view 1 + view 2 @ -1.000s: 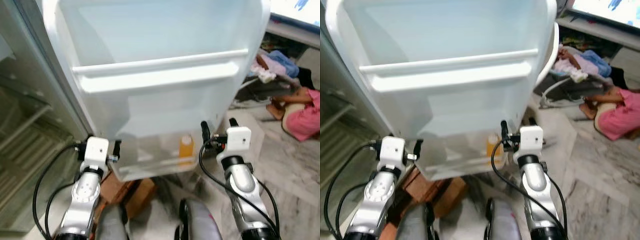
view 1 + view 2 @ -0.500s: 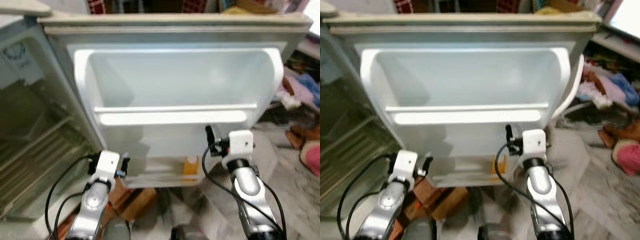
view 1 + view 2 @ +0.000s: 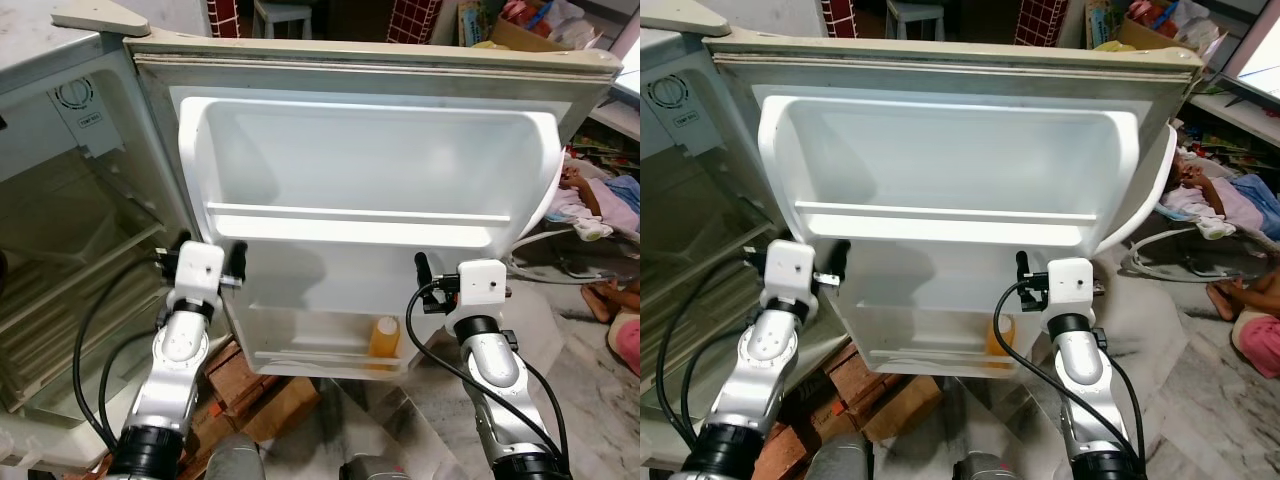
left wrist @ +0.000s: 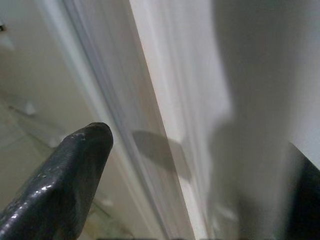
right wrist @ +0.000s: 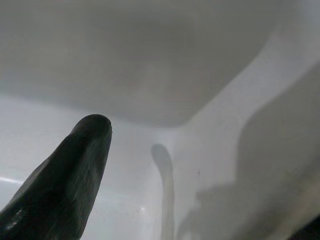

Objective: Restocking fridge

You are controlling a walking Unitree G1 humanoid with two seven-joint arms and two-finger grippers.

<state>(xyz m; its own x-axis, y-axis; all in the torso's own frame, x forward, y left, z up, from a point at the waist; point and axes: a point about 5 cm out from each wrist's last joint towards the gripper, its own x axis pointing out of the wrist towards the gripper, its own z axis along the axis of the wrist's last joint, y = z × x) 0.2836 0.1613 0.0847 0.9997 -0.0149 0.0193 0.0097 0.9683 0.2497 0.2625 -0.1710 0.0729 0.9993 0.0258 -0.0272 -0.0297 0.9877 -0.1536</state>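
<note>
The left pincer (image 3: 208, 248) is raised at the hinge-side edge of the open fridge door (image 3: 370, 150); its wrist view shows one glossy black finger (image 4: 60, 185) on one side and a second dark finger at the opposite edge, spread apart with the door's pale ribbed edge running between them, nothing clamped. The right pincer (image 3: 440, 268) is raised before the door's inner liner, near its outer side; one rounded black finger (image 5: 65, 175) shows against smooth white moulded plastic with soft shadows, and whether this pincer is open or shut I cannot tell.

The head views give what the wrist cameras lack: the whole door liner, a glossy white tub with rounded corners, a straight white rail (image 3: 360, 214) across its middle, and a clear-fronted bottom shelf (image 3: 320, 355). An orange bottle (image 3: 384, 337) with a pale cap stands upright in that bottom shelf, toward the right pincer's side. Beside the left arm is the fridge cabinet (image 3: 70, 210) with wire racks. Reddish bricks (image 3: 240, 385) lie on the floor under the door. A person (image 3: 610, 200) sits on the marble floor (image 3: 590, 380) beyond the door.
</note>
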